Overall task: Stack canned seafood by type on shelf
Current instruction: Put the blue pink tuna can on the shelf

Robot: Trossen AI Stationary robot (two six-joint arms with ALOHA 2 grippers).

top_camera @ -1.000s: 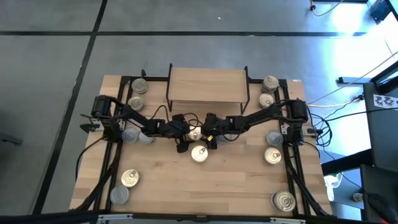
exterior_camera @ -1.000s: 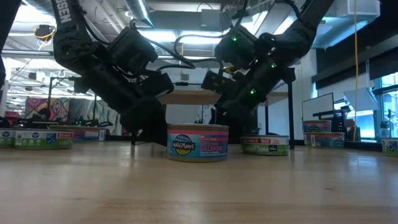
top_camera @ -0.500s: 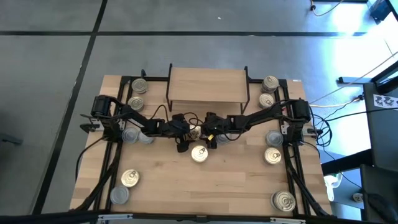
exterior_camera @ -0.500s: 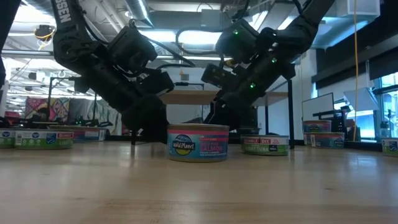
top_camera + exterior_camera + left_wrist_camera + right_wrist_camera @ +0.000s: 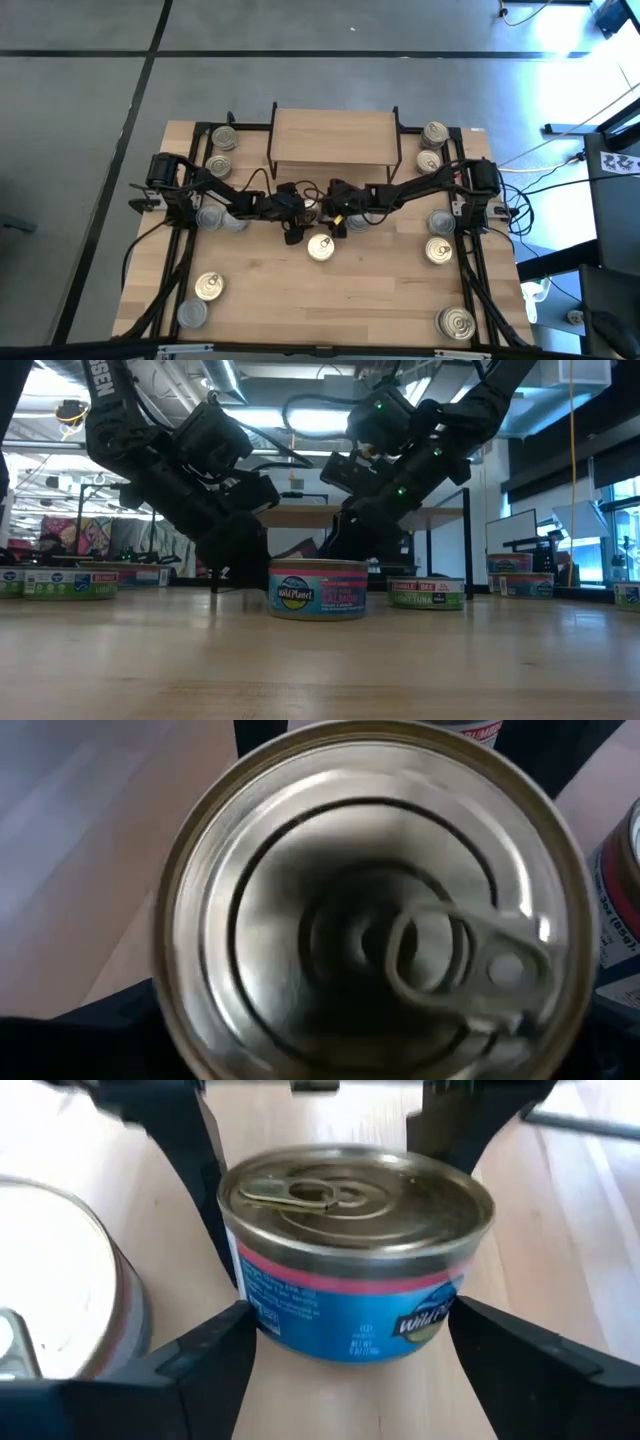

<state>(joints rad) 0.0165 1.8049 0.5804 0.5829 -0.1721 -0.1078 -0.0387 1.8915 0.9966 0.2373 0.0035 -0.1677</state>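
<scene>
— What has changed?

— The right gripper has edged toward the middle of the worktop and risen a little. The left gripper has not shifted.

— Nearest the front edge?

— A lone salmon tin, standing upright and untouched, just in front of both arms.

— And behind it?

— The two grippers meet nose to nose. The right jaws sit tight against either side of a blue-and-pink tin, holding it level, presumably so it can be carried flat to the shelf. The left gripper hangs right over a pull-ring lid. Its jaws are open, but I cannot tell whether that is the same tin.

— The shelf?

— The shelf stands beyond them at the back of the worktop, its top bare. Nothing is stacked yet.

— The rest of the stock?

— The spare tins sit along both sides, well apart from the shelf. Sorting looks barely begun.
</scene>
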